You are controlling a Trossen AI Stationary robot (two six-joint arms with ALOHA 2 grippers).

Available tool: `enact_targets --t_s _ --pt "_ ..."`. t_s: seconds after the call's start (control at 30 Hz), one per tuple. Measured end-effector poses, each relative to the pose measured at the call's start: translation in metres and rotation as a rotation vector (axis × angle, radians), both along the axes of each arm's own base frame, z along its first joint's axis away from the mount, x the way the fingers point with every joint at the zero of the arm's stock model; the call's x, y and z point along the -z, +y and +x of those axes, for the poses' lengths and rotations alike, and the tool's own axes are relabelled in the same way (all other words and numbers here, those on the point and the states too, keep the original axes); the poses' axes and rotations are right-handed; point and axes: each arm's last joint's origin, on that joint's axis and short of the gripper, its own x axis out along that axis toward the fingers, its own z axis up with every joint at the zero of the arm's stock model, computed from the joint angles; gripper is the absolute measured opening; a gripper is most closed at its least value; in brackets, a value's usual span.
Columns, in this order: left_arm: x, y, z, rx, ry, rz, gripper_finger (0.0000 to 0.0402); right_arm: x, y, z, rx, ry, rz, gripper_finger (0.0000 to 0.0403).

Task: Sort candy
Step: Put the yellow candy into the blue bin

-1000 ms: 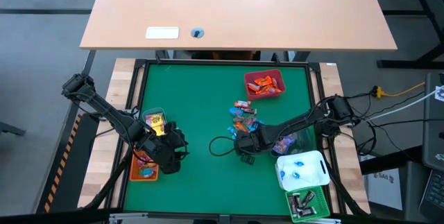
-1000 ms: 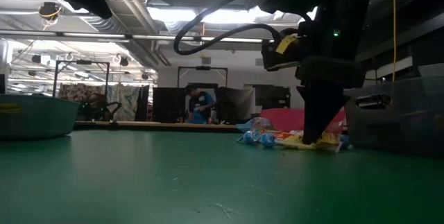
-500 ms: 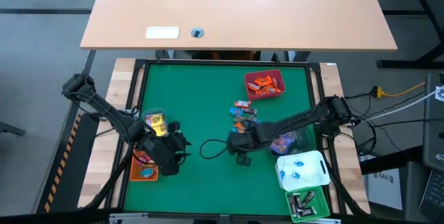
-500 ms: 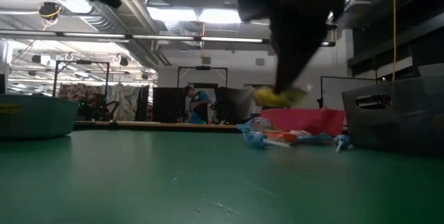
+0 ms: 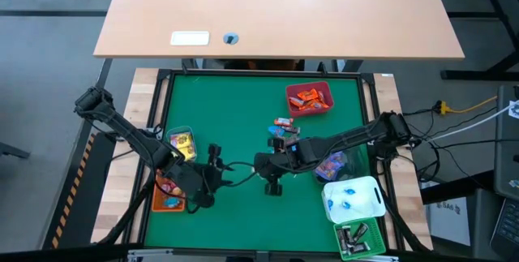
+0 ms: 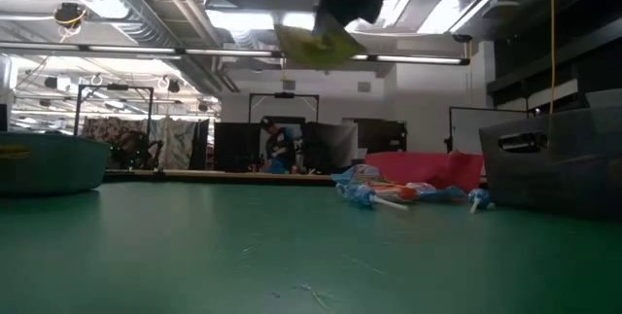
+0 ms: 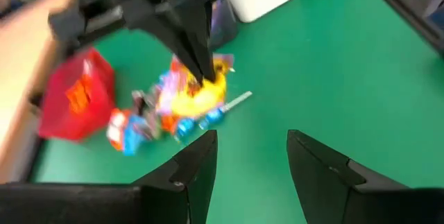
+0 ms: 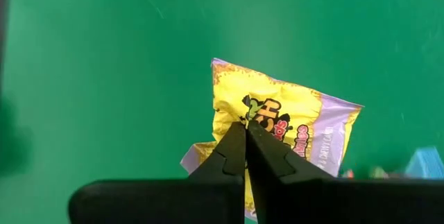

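Right gripper (image 8: 244,132): pinched shut on yellow candy packet (image 8: 281,130), lifted clear of the mat
Left gripper (image 7: 250,156): fingers apart, empty
Packet: judged light, crinkly, slippery; best gripped by its edge

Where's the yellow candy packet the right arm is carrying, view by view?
High view: not discernible, hidden under the right gripper near the mat's centre.
Low view: yellow candy packet hangs near the top, midway across, well above the mat.
Left wrist view: packet below the right arm's closed jaws.
Right wrist view: packet at centre, pinched.
Shared landmark: red bin, also in the left wrist view.
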Motion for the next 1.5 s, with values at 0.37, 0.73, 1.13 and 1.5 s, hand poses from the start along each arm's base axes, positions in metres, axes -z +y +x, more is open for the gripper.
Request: enact_targets --t_s 0.37,0.73,1.13,1.5 --pt "0.016 -0.009 0.02 0.071 -0.021 0.239 0.0163 -0.01 0.005 0.01 -0.04 -0.123 0.098 0.0001" --pt "0.023 -0.006 0.029 0.037 -0.021 0.245 0.0163 -0.013 0.007 0.013 -0.052 -0.159 0.123 0.0001" --pt "0.021 -0.002 0.033 0.026 -0.039 0.223 0.0108 -0.015 0.007 0.015 -0.053 -0.191 0.132 0.0003" --pt "0.022 -0.002 0.034 0.034 -0.031 0.131 0.0008 -0.015 0.007 0.015 -0.048 -0.192 0.128 0.0005"
